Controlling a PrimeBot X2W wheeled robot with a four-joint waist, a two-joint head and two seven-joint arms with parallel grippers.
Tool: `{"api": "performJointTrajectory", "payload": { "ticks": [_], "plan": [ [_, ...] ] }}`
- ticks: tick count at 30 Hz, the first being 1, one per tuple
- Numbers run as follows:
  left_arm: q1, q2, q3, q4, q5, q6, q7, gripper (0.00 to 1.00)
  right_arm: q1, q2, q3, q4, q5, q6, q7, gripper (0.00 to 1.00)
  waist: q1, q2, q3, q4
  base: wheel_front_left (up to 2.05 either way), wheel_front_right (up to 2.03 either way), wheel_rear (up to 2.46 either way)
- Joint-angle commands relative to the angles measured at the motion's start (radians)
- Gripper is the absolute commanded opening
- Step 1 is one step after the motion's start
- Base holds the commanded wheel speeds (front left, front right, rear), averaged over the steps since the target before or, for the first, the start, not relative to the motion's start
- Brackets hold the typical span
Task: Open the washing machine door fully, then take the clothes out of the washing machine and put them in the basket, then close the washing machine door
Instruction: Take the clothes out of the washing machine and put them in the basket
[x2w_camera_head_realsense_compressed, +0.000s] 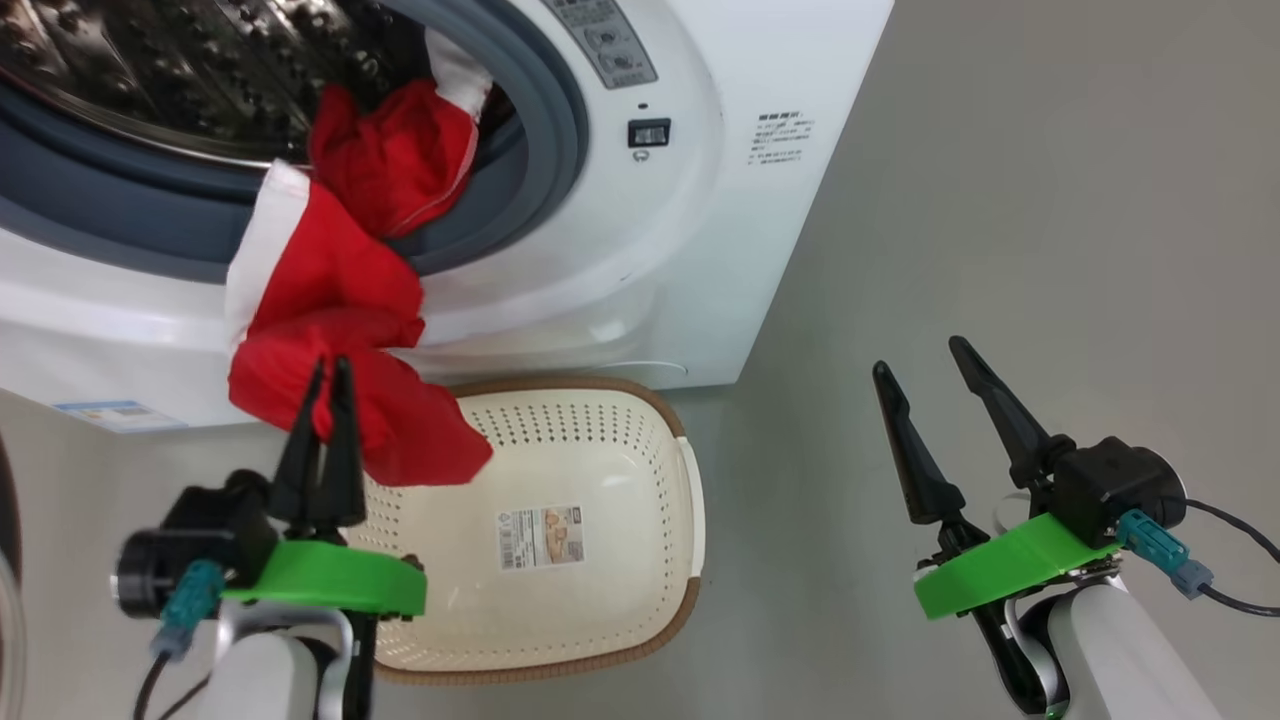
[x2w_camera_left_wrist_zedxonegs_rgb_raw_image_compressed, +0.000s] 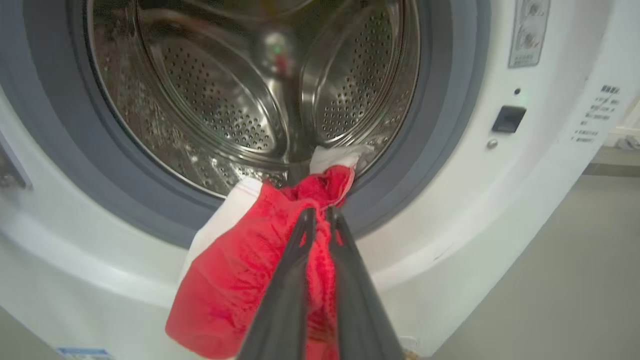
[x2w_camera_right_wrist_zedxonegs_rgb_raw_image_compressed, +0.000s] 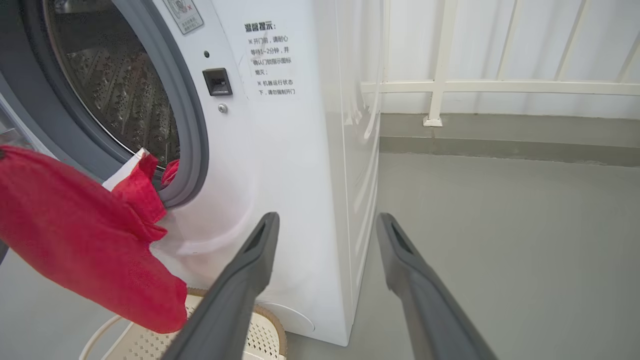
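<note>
The left gripper (x2w_camera_head_realsense_compressed: 330, 364) has its jaws clenched on the clothes (x2w_camera_head_realsense_compressed: 335, 290), a red-and-white bundle trailing out of the washing machine (x2w_camera_head_realsense_compressed: 620, 240) over the grey rubber ring (x2w_camera_head_realsense_compressed: 555, 130) and down the white front. Its lower end hangs above the left part of the basket (x2w_camera_head_realsense_compressed: 610, 450), which sits on the floor just before the machine. The right gripper (x2w_camera_head_realsense_compressed: 919, 355) hovers off to the right, jaws spread and holding nothing.

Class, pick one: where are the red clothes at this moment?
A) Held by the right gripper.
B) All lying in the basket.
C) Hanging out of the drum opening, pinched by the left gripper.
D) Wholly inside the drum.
C: the clothes trail from the washing machine, the left gripper shut on them above the basket.
</note>
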Motion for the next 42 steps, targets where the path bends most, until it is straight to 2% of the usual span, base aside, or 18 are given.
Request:
{"api": "performJointTrajectory", "payload": {
  "ticks": [1,5,6,16,21,26,31,36,37,38,39,40,41,42],
  "plan": [
    [-0.026,0.012,0.023,-0.006,-0.006,-0.005,-0.005,0.0,-0.018,0.004,0.027,-0.02,0.009,0.005,-0.006,1.0,0.0,0.0,0.014,-0.007,0.0,0.0,0.0],
    [-0.066,0.011,0.0,0.14,-0.057,-0.015,-0.005,0.0,-0.031,0.003,0.036,-0.019,0.012,0.005,-0.006,1.0,0.0,0.0,0.045,-0.016,0.0,0.0,0.0],
    [-0.092,0.011,-0.007,0.214,-0.066,-0.015,-0.005,0.0,-0.04,0.002,0.04,-0.018,0.013,0.005,-0.006,1.0,0.0,0.0,0.062,-0.022,0.0,0.0,0.0],
    [-0.225,0.011,-0.044,0.513,-0.143,-0.053,-0.005,0.0,-0.066,-0.001,0.048,-0.012,0.018,0.005,-0.006,1.0,0.0,0.0,0.131,-0.045,0.0,0.0,0.0],
    [-0.308,0.011,-0.072,0.707,-0.286,-0.093,-0.005,0.0,-0.083,-0.001,0.068,-0.005,0.024,0.005,-0.006,1.0,0.0,0.0,0.162,-0.065,0.0,0.0,0.0],
    [-0.394,0.011,-0.132,0.873,-0.332,-0.109,0.012,0.0,-0.1,0.001,0.081,-0.001,0.03,0.005,-0.006,1.0,0.0,0.0,0.201,-0.086,0.0,0.0,0.0],
    [-0.456,0.011,-0.164,0.986,-0.34,-0.112,0.05,0.0,-0.118,0.002,0.094,0.002,0.038,0.005,-0.006,1.0,0.0,0.0,0.239,-0.11,0.0,0.0,0.0],
    [-0.483,0.012,-0.166,1.033,-0.345,-0.101,0.053,0.0,-0.131,0.003,0.104,0.009,0.05,0.005,-0.006,1.0,0.0,0.0,0.264,-0.122,0.0,0.0,0.0],
    [-0.484,0.012,-0.167,1.038,-0.346,-0.099,0.054,0.17,-0.133,0.003,0.106,0.011,0.052,0.005,-0.006,1.0,0.0,0.0,0.267,-0.123,0.0,0.0,0.0],
    [-0.485,0.012,-0.168,1.043,-0.347,-0.097,0.055,0.3,-0.134,0.003,0.107,0.013,0.054,0.005,-0.006,1.0,0.0,0.0,0.268,-0.123,0.0,0.0,0.0],
    [-0.485,0.012,-0.168,1.043,-0.347,-0.097,0.055,0.3,-0.134,0.003,0.107,0.013,0.054,0.005,-0.006,1.0,0.0,0.0,0.268,-0.123,0.0,0.0,0.0],
    [-0.484,0.012,-0.17,1.047,-0.347,-0.094,0.058,0.39,-0.136,0.004,0.108,0.016,0.054,0.005,-0.006,1.0,0.0,0.0,0.268,-0.123,0.0,0.0,0.0],
    [-0.484,0.012,-0.172,1.05,-0.347,-0.092,0.062,0.62,-0.137,0.004,0.109,0.018,0.055,0.005,-0.006,1.0,0.0,0.0,0.267,-0.123,0.0,0.0,0.0],
    [-0.483,0.012,-0.174,1.053,-0.347,-0.089,0.064,0.89,-0.137,0.004,0.109,0.021,0.056,0.005,-0.006,1.0,0.0,0.0,0.265,-0.123,0.0,0.0,0.0]
  ]
}}
